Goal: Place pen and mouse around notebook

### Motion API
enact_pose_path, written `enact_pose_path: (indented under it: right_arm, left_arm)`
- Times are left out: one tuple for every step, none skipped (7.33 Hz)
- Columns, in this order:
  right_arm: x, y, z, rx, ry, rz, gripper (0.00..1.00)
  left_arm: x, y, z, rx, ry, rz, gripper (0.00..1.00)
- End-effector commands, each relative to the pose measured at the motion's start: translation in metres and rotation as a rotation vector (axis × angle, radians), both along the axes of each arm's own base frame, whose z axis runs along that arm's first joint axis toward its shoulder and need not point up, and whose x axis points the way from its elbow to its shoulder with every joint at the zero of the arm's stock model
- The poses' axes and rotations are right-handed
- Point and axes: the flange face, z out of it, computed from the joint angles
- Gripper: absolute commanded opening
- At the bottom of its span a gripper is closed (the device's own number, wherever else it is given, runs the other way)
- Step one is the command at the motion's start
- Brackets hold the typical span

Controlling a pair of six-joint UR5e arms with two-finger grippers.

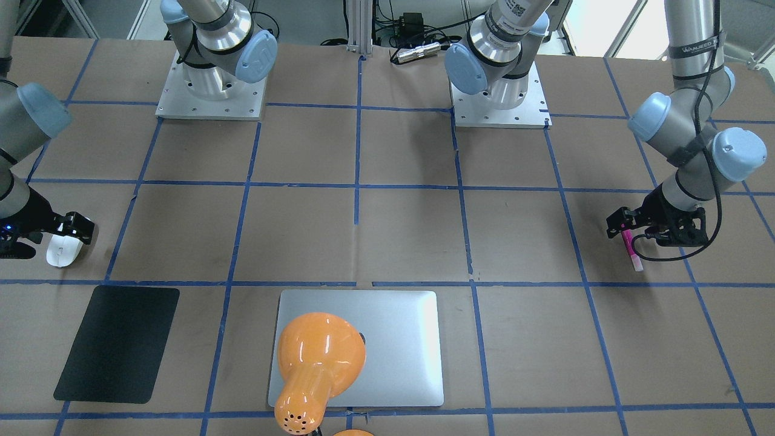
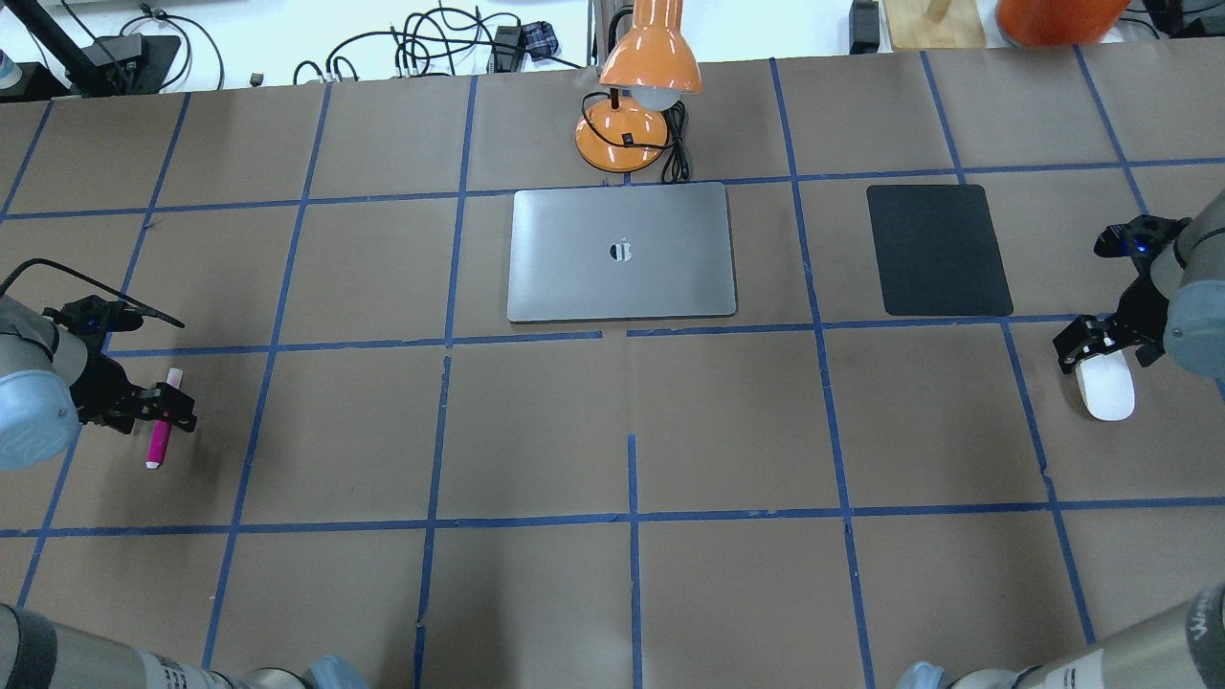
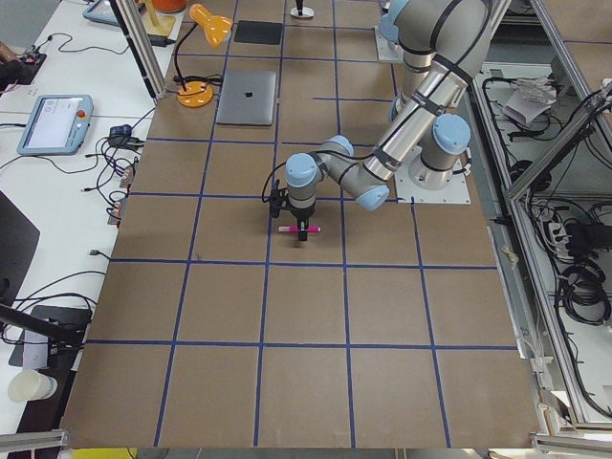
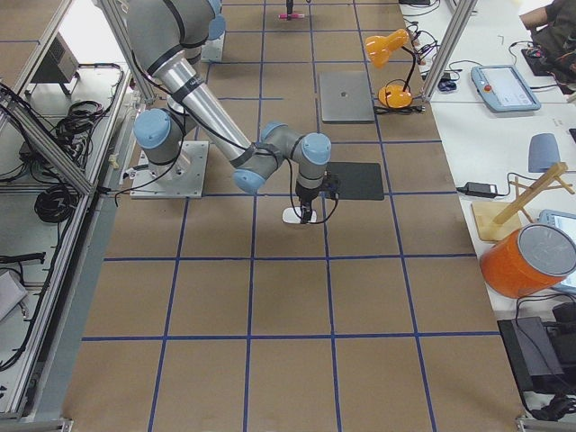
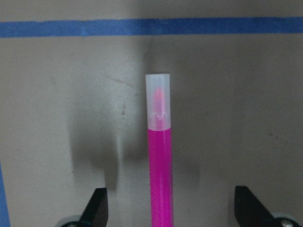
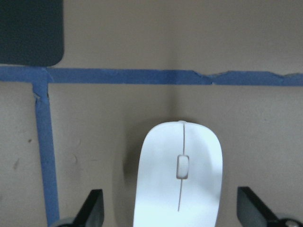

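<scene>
Slim magenta-pink marker pen (image 5: 160, 179) with the pale cap is lying flat on the brown paper-covered table (image 2: 536, 431), way out left, well apart from the big silver-grey metal notebook (image 2: 622, 287). Left claw (image 5: 171, 209) is spread wide either side of it, not touching. Flat white oval mouse (image 6: 180, 175) lies far right near the thin black mat (image 2: 938, 251), with the right claw (image 6: 170, 209) wide around it too.

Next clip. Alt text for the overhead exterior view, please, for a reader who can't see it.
The left gripper is over the pink pen near the left edge of the table. The right gripper is over the white mouse near the right edge. Both are well away from the closed silver notebook at far centre. A black mat lies to its right, and an orange desk lamp stands behind it.
</scene>
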Motion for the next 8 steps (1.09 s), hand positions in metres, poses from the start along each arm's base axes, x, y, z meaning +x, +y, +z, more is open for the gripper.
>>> enact_pose_path:
  right_arm:
    - [-0.001, 0.0, -0.016, 0.025, -0.013, 0.021, 0.97]
    - [-0.002, 0.0, -0.017, 0.029, -0.013, 0.034, 0.92]
    - [-0.011, 0.002, -0.016, 0.021, -0.011, 0.014, 0.89]
    - [-0.023, 0.005, -0.016, 0.016, -0.015, -0.011, 0.79]
    - [-0.024, 0.006, -0.014, 0.012, -0.016, -0.025, 0.59]
    - [-0.024, 0.005, -0.015, 0.006, -0.019, -0.025, 0.4]
    - [-0.02, 0.003, -0.006, -0.009, -0.009, -0.027, 0.26]
    - [-0.02, -0.011, 0.01, -0.045, 0.013, -0.066, 0.24]
  left_arm:
    - [0.002, -0.001, 0.002, -0.009, -0.012, 0.005, 0.0]
    - [0.002, 0.0, 0.002, -0.009, -0.015, 0.005, 0.0]
    - [0.002, 0.0, 0.004, -0.01, -0.018, 0.005, 0.0]
    - [0.001, 0.0, 0.014, -0.021, -0.023, 0.024, 0.0]
    - [-0.011, 0.0, 0.022, 0.0, -0.007, 0.129, 0.0]
    - [-0.023, -0.005, 0.043, 0.009, 0.002, 0.226, 0.0]
    - [-0.062, -0.024, 0.072, 0.041, 0.029, 0.349, 0.0]
    - [-0.115, -0.05, 0.103, 0.054, 0.069, 0.521, 0.0]
